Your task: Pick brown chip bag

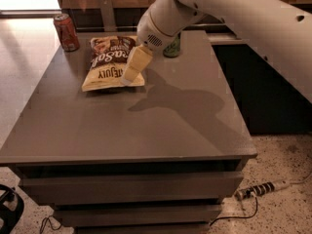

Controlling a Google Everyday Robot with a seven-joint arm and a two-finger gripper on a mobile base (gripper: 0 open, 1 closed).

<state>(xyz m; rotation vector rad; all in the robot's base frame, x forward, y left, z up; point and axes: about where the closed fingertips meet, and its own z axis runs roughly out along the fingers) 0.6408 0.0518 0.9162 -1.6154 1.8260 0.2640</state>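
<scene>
Red soda can [66, 31]: upright at the far left corner of the grey table [161, 126].
Brown chip bag [108, 65]: flat on the table near the can, pale yellow end toward the camera.
Gripper [126, 80]: slanted down over the bag's right edge, tip at the yellow half; cannot tell if open or closed.
Green can [172, 48]: partly hidden behind the arm.
Power strip [261, 189]: on the floor, lower right.

dim room; glare whitens the pale floor [22, 43] upper left. the cream gripper [127, 77], over the crinkly brown chip bag [105, 69], casts a shadow [178, 101] rightward on the grey tabletop [122, 135].
</scene>
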